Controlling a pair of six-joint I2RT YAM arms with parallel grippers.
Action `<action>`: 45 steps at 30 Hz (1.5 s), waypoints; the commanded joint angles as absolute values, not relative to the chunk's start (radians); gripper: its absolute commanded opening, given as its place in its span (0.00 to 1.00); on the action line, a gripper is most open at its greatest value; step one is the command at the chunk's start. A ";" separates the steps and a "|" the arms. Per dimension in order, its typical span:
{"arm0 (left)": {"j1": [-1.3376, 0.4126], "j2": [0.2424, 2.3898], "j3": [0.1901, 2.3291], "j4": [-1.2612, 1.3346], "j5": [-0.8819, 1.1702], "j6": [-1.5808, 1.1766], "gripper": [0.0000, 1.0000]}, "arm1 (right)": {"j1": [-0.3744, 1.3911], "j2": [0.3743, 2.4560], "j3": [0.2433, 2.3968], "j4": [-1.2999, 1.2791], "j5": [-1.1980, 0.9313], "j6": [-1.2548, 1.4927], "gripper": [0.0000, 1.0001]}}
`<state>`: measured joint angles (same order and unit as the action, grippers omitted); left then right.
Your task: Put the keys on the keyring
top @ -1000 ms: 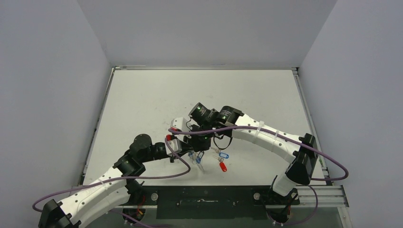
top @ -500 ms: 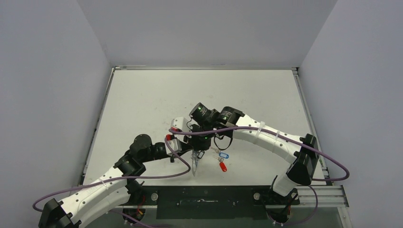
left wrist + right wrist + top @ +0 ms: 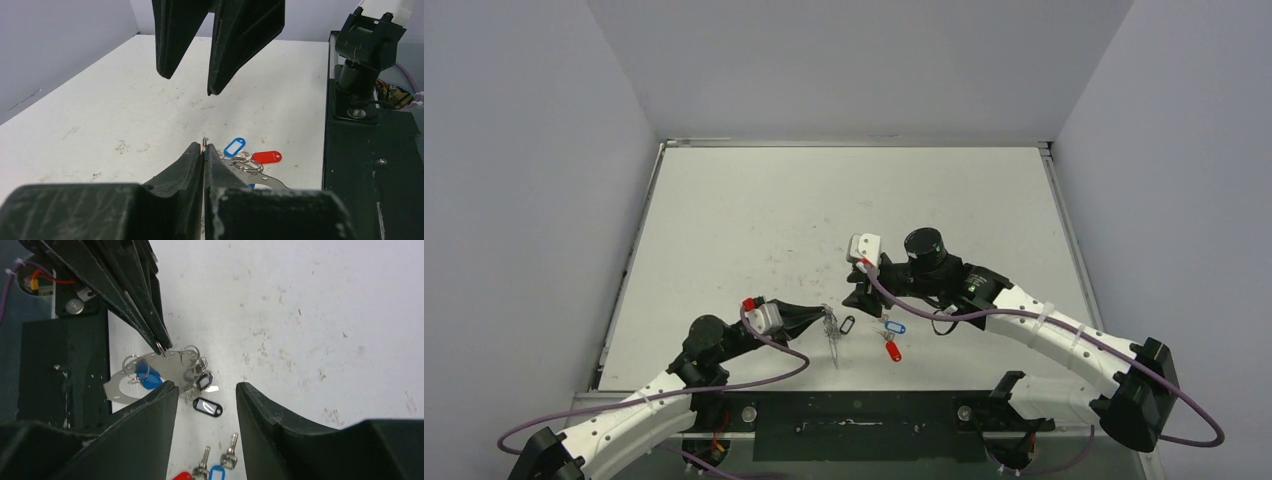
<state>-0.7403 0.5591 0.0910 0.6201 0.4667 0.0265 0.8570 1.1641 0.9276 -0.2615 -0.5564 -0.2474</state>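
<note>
Keys (image 3: 234, 146) with red and blue tags lie loose just beyond the fingertips of your left gripper (image 3: 204, 147), which are clenched on the keyring (image 3: 165, 360); your right gripper (image 3: 206, 386) hangs released and empty above them, so threading both looks undone.

1 fixed camera looks down from high behind onto the whole worktop (image 3: 754, 220); 2 wrist cameras sit low and close, facing each other, both seeing the keys (image 3: 235, 147).

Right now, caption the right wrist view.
Left tool pinches the keyring; open right tool hovers over red- and blue-tagged keys.
</note>
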 commanded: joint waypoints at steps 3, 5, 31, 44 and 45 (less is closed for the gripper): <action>-0.742 0.549 0.053 0.894 0.417 -0.059 0.00 | 0.860 1.154 0.817 0.136 -0.691 -0.160 0.46; -0.742 0.549 0.053 0.895 0.417 -0.062 0.00 | 0.861 1.164 0.789 0.205 -0.716 -0.129 0.46; -0.742 0.544 0.063 0.880 0.418 -0.071 0.00 | 0.864 1.283 0.765 0.365 -0.918 -0.086 0.00; -0.742 0.481 0.083 0.768 0.400 -0.051 0.00 | 0.861 1.186 0.772 0.203 -0.850 -0.188 0.00; -0.742 0.478 0.084 0.767 0.400 -0.051 0.00 | 0.861 1.185 0.774 0.190 -0.843 -0.194 0.00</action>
<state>-0.7437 0.5007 0.0395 0.7582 0.4187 -0.0593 0.8604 1.2343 0.7517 0.2234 -0.8505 -0.1356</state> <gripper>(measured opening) 0.010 0.028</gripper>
